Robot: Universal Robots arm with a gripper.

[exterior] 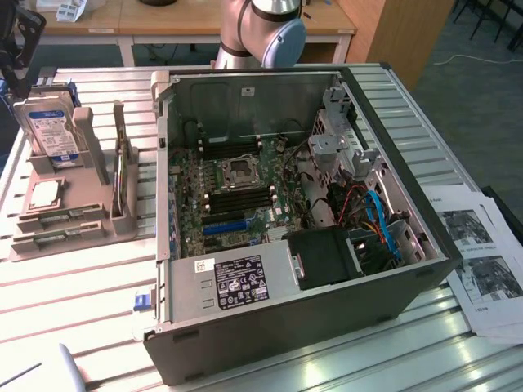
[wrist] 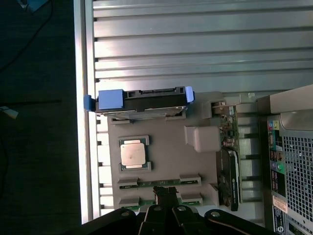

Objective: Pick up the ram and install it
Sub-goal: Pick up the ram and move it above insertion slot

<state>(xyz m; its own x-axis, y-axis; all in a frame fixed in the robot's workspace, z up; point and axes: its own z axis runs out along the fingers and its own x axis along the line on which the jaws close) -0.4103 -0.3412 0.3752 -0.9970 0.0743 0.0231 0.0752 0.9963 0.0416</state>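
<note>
Two green ram sticks (exterior: 59, 218) stand on edge in the front slots of a grey holder (exterior: 82, 224) at the exterior view's left, beside the open computer case (exterior: 286, 212). In the wrist view the ram (wrist: 146, 182) shows as thin green strips in the holder (wrist: 166, 156). My gripper (wrist: 165, 192) hangs above them with its black fingers shut and nothing between them, the tips over the gap between the two strips. In the exterior view the gripper (exterior: 16, 49) is a dark shape high above the holder's far end. Black memory slots (exterior: 245, 193) flank the processor socket (exterior: 242, 170).
The holder also carries an upright hard drive (exterior: 51, 131) with blue rails, a processor chip (exterior: 45, 193) and an upright card (exterior: 122, 175). Inside the case are a blue slot (exterior: 225, 226), cables (exterior: 372, 216) and a power supply (exterior: 237, 273). Printed sheets (exterior: 482, 261) lie at the right.
</note>
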